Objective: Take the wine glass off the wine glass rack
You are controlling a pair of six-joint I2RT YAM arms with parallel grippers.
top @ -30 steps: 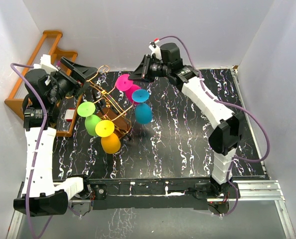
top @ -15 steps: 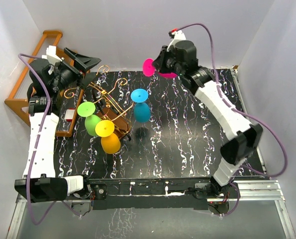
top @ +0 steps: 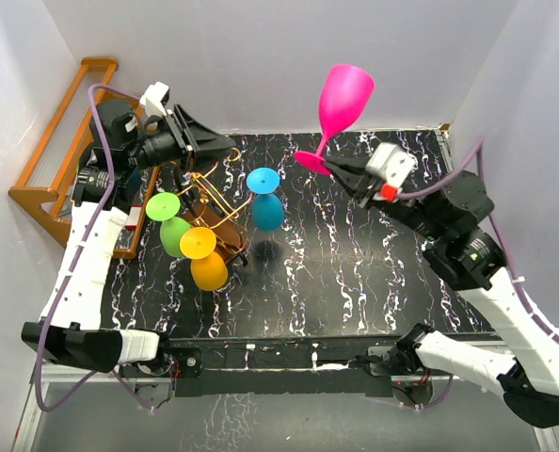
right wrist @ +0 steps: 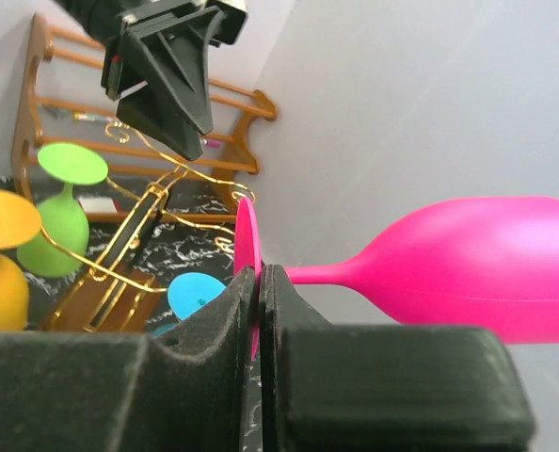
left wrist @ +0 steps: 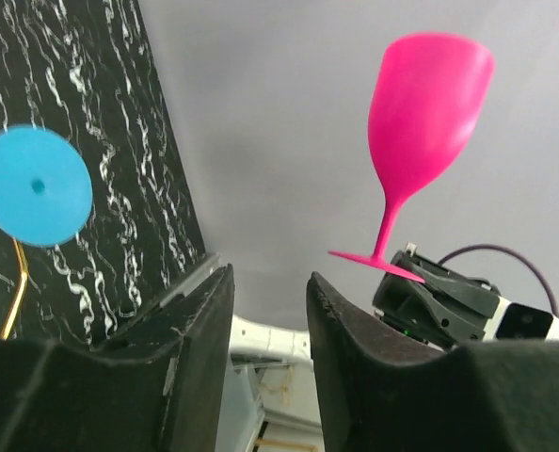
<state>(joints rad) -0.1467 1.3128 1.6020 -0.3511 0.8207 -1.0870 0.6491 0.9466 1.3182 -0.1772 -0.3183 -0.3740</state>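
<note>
Right gripper [top: 340,169] pinches flat disc foot of pink wine glass [top: 344,94] | left gripper [top: 214,146] partly open near curled-wire wine glass rack [top: 214,202]

The gold-copper wire wine glass rack [top: 209,193] stands on the rear left of the black white-veined marble tabletop [top: 355,273], with the orange-brown wooden stepped shelf [top: 54,160] to its left. A green plastic wine glass [top: 171,226] and a yellow wine glass [top: 202,256] hang on the rack's near left side, and a blue wine glass [top: 265,202] on its right. The left hand [top: 221,146] is above the rack's rear end. Well right of the rack, the pink plastic wine glass [top: 343,94] is on its side in the air, its foot pinched in the right hand [top: 334,168].
</note>
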